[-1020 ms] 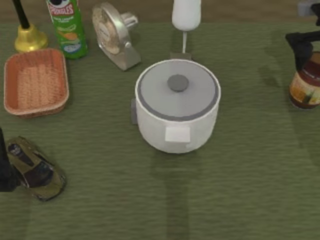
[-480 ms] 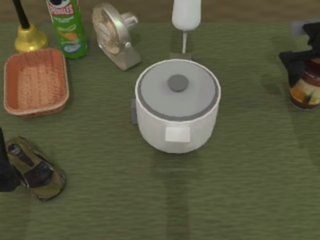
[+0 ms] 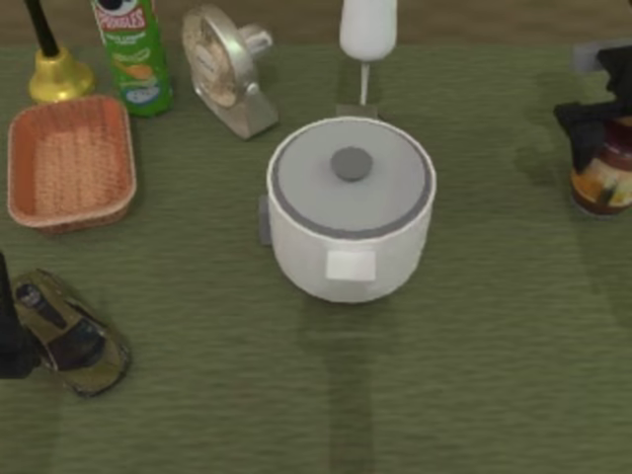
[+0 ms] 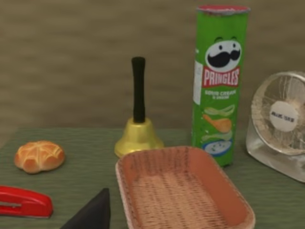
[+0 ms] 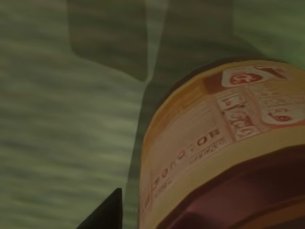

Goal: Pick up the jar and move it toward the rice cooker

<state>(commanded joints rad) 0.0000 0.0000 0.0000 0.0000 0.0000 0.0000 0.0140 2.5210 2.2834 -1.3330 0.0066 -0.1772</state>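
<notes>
The jar (image 3: 600, 183), with a dark red lid and a yellow-orange label, stands upright at the table's right edge. My right gripper (image 3: 604, 128) hangs over its top, open. In the right wrist view the jar (image 5: 224, 143) fills the picture's lower right, and one dark fingertip (image 5: 105, 214) stands just apart from its side; the other finger is hidden. The white rice cooker (image 3: 351, 207) sits at the table's middle, well left of the jar. My left gripper (image 3: 12, 346) is parked at the left edge, open.
A toy car (image 3: 74, 336) lies by the left arm. A wicker basket (image 3: 25, 158), brass bell (image 3: 57, 74), Pringles can (image 3: 133, 54), silver fan (image 3: 222, 69) and white bottle (image 3: 367, 28) line the back. A bread roll (image 4: 39, 156) and red stapler (image 4: 24, 202) lie farther left.
My right gripper has come down and slightly left over the jar's top. The jar, the cooker and the left arm have stayed put.
</notes>
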